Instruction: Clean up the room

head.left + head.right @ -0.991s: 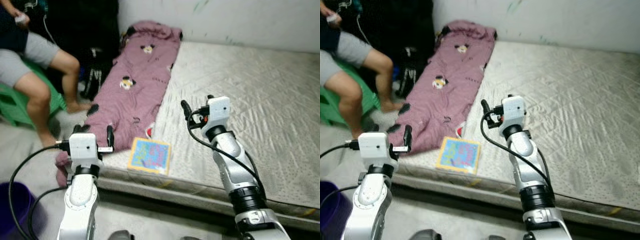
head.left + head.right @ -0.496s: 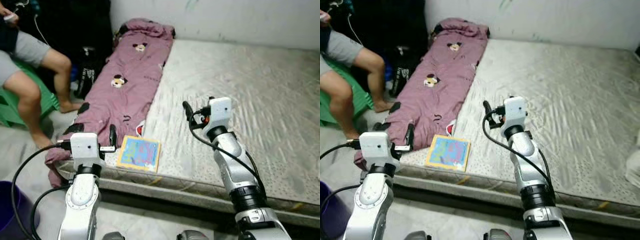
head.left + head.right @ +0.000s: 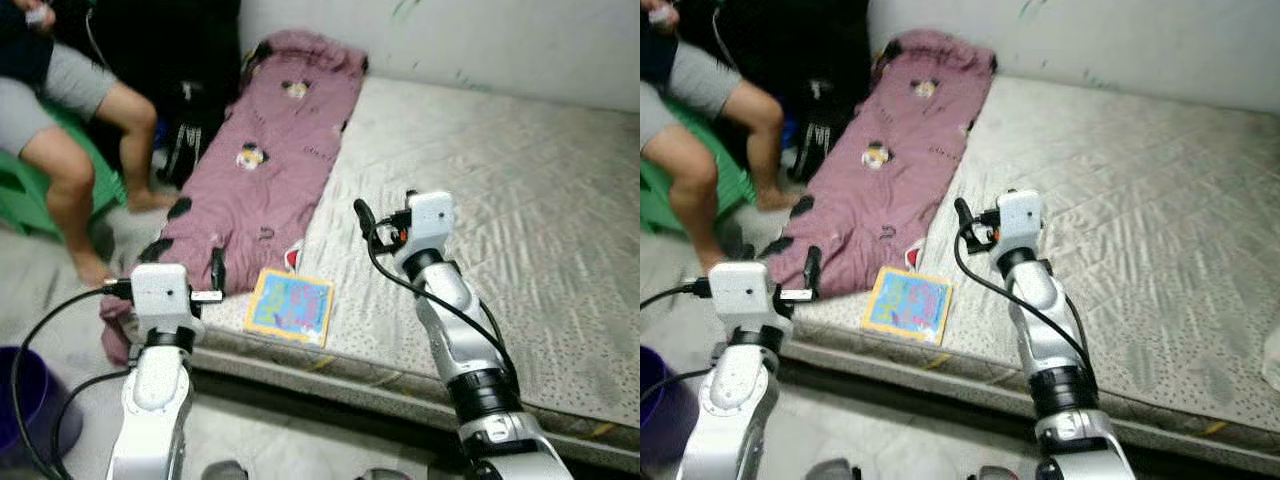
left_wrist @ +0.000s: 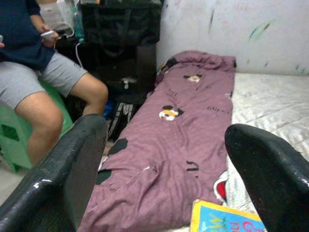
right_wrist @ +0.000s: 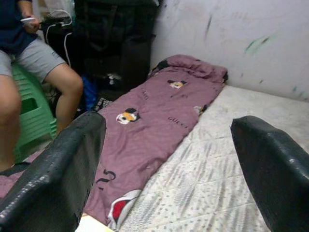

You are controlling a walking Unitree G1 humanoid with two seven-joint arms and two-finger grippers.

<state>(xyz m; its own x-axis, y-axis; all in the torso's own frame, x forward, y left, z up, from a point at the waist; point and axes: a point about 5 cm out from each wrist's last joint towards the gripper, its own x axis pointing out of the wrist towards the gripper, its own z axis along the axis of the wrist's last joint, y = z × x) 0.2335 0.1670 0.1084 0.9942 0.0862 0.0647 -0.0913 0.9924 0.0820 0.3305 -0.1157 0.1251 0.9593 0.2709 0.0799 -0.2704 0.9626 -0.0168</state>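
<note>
Mauve blanket (image 3: 262, 175) lying along mattress (image 3: 520, 230) left edge, book (image 3: 291, 305) near; left tool (image 3: 190, 272) and right tool (image 3: 362, 218) hovering wide; advisable: gripping blanket's near hem.

Silver arms (image 3: 455, 325), black cables (image 3: 30, 350), black jaws

We see a mauve blanket (image 3: 268, 150) printed with small cartoon-mouse figures and dark lettering, lying on a pale grey quilted mattress (image 3: 520, 200) speckled with dots. Near its edge sits a book (image 3: 291, 305) with a yellow border and a blue, busy cover. A person (image 3: 60, 110) in grey shorts sits on a green stool (image 3: 25, 195), and a dark purple bin (image 3: 22, 395) stands on the floor.
</note>
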